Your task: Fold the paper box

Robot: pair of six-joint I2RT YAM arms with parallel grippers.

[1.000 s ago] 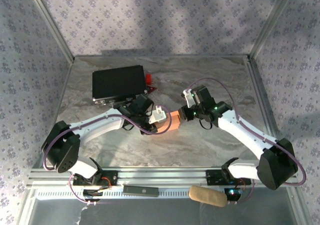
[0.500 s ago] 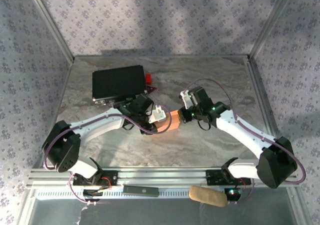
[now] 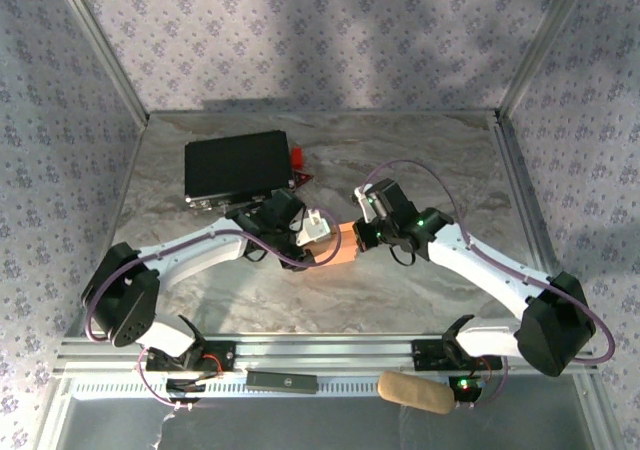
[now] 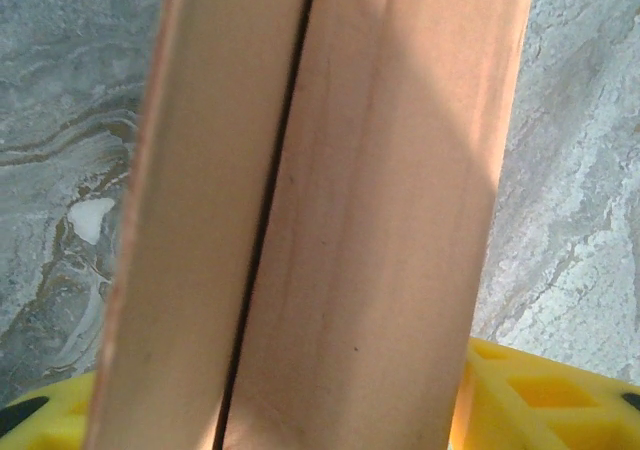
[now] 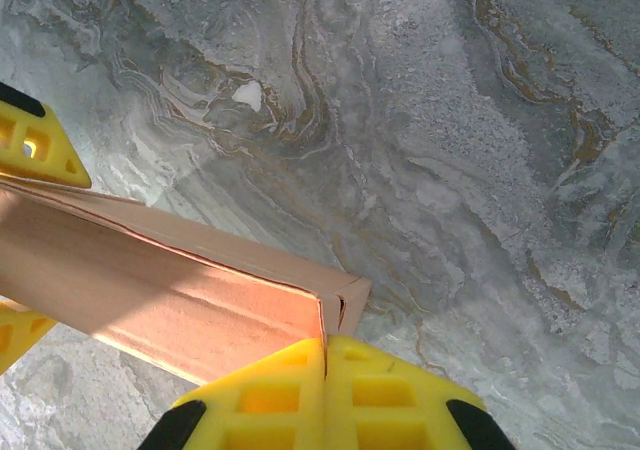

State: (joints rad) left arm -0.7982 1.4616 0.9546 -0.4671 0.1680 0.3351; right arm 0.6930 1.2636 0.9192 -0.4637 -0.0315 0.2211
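Your right gripper (image 5: pixel 325 355) is closed, its yellow fingers meeting at the end corner of the salmon-orange cardboard paper box (image 5: pixel 170 290), mid-table. The left gripper (image 4: pixel 280 390) straddles the box; whether it grips, I cannot tell. Press the end flap squarely along its crease. The grey marbled table (image 5: pixel 480 170) offers room rightward; the black rectangular case (image 3: pixel 237 167) sits behind.

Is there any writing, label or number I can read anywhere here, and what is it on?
No text can be read anywhere.
paper box: plain, no print seen.
black case: no label seen.
black bar on the near rail: a tiny pale mark, too small to read.
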